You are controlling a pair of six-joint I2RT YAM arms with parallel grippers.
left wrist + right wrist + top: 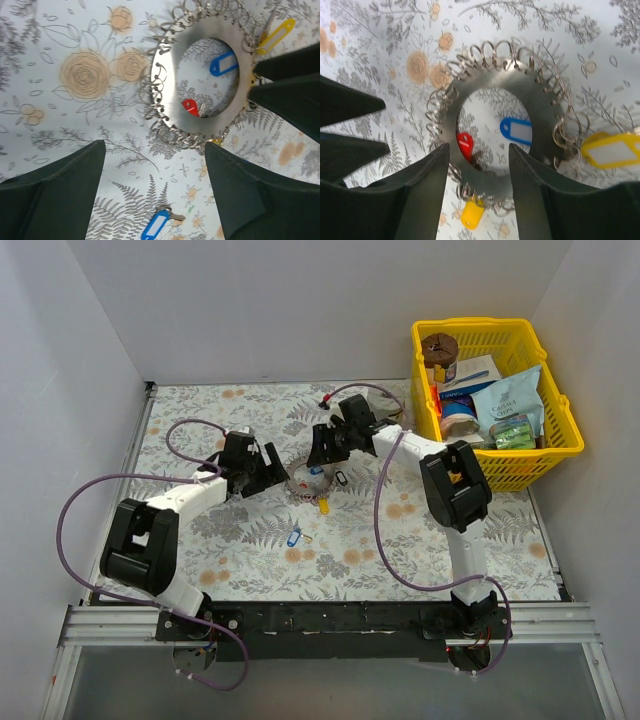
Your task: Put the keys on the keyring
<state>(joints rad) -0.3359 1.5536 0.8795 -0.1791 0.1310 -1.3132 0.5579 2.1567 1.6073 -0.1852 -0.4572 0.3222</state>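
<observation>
So everything sits on a table (pixel 200 570) with a flowery fern-print cloth over it. At the far right there's a yellow basket (pixel 565 452) stuffed with packets and tins. The left arm (pixel 190 495) and the right arm (pixel 455 485), white and black with purple cables (pixel 80 500) looping off them, both reach toward the middle and end up pretty much nose to nose. The left gripper (pixel 155 150) is wide open with nothing in it, and its dark fingers (pixel 55 195) stop just short of the keyring's near edge. The right gripper (pixel 479 150) has its jaws apart too. It sits over the rim on its own side of the ring, so a stretch of the metal band shows in the gap, and I don't see it pinching anything. The keyring (pixel 167 85) is between the two grippers at mid-table, a flat grey disc with a big hole and little wire loops (pixel 152 95) all round the rim. I honestly can't tell if it's lying flat or tipped up a bit. Through the hole you can see a blue key (pixel 516 130) and a red key (pixel 465 145), with the red one tucked against the inner edge. A yellow key (pixel 610 150) is right at the outer loops, though I can't tell if it's hooked on. A smaller yellow one (pixel 471 214) pokes out past the rim, between the right gripper's fingers. A second blue key (pixel 156 225) lies loose on the cloth, well clear of the ring, on the arms' side.
</observation>
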